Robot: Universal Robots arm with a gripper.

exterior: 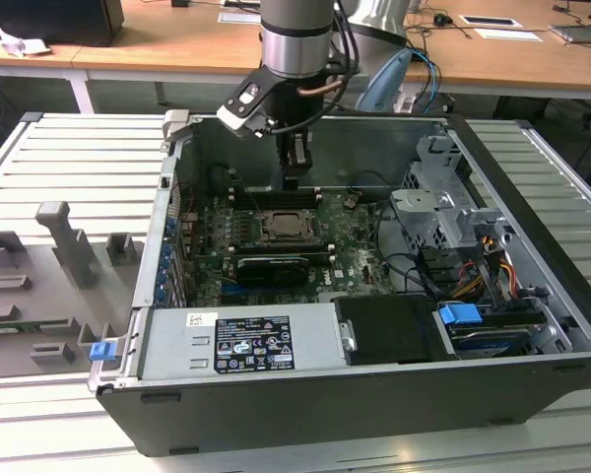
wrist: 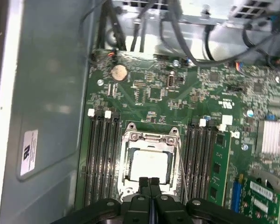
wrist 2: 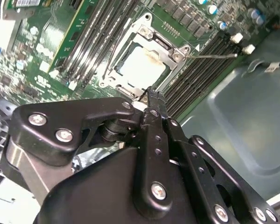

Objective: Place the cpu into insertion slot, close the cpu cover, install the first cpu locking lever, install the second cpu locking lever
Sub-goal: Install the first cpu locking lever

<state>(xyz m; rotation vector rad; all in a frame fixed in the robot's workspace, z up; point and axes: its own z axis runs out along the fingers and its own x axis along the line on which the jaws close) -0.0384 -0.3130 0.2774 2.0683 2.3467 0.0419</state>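
The cpu (wrist: pixel 149 165) lies flat in the insertion slot (exterior: pixel 291 229), its pale silver top showing through the cut-out. The cpu cover (wrist: pixel 151 137) is down over it as a silver frame; in the second wrist view the cpu (wrist 2: pixel 142 65) and cover (wrist 2: pixel 161 44) look the same. A thin wire locking lever (wrist: pixel 181 172) runs along one side of the socket, and in the second wrist view the lever (wrist 2: pixel 214 56) sticks out past the memory slots. My gripper (wrist: pixel 149 181) hangs just above the socket's edge, shut with nothing in it; it also appears in the exterior view (exterior: pixel 297 169) and the second wrist view (wrist 2: pixel 150 97).
Long black memory slots (wrist: pixel 102 158) flank the socket on both sides. A black card (exterior: pixel 271 268) lies in front of it, then the power supply (exterior: pixel 241 340). A drive cage (exterior: pixel 443 212) and cables fill the exterior view's right. Case walls (exterior: pixel 177 148) surround the board.
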